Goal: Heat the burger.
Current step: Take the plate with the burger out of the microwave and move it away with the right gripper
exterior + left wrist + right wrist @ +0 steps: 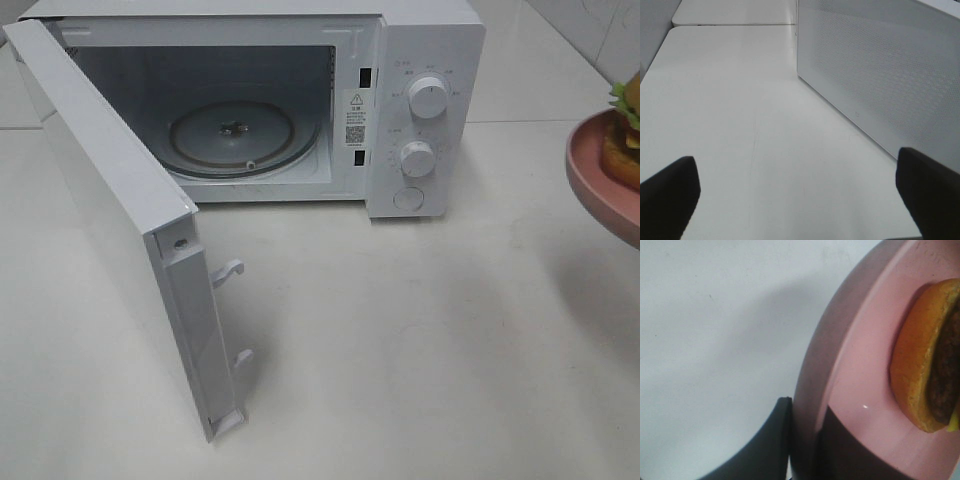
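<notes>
On the white surface [420,330] stands a big white microwave [425,60]. Its door [110,200] is swung wide open toward the left. Inside it lies a round glass plate [243,140], flat on the floor of the oven. Two round knobs [428,97] sit on the front panel, one above the other, with a round button below them.

Far over at the right edge of the high view is a round pink plate [600,175]. It is up off the surface and throws a dark shadow below it. It is well apart from the microwave.

The burger [625,135] sits on that pink plate. It stands upright, bun side down on the plate, with its layers stacked one over the other. Green lettuce shows near the top, then yellow cheese, then the brown bun. Most of it is cut off by the edge of the picture.

The right claw [800,440] is nearly shut and pinches the rim of the pink plate [840,365], one finger on each side of the rim. The burger [920,365] rests on the plate just beyond the claw and does not touch it.

The left claw [800,200] is wide open and holds nothing. It hangs over the bare surface [740,100], just beside the dotted outside of the door [880,75].
</notes>
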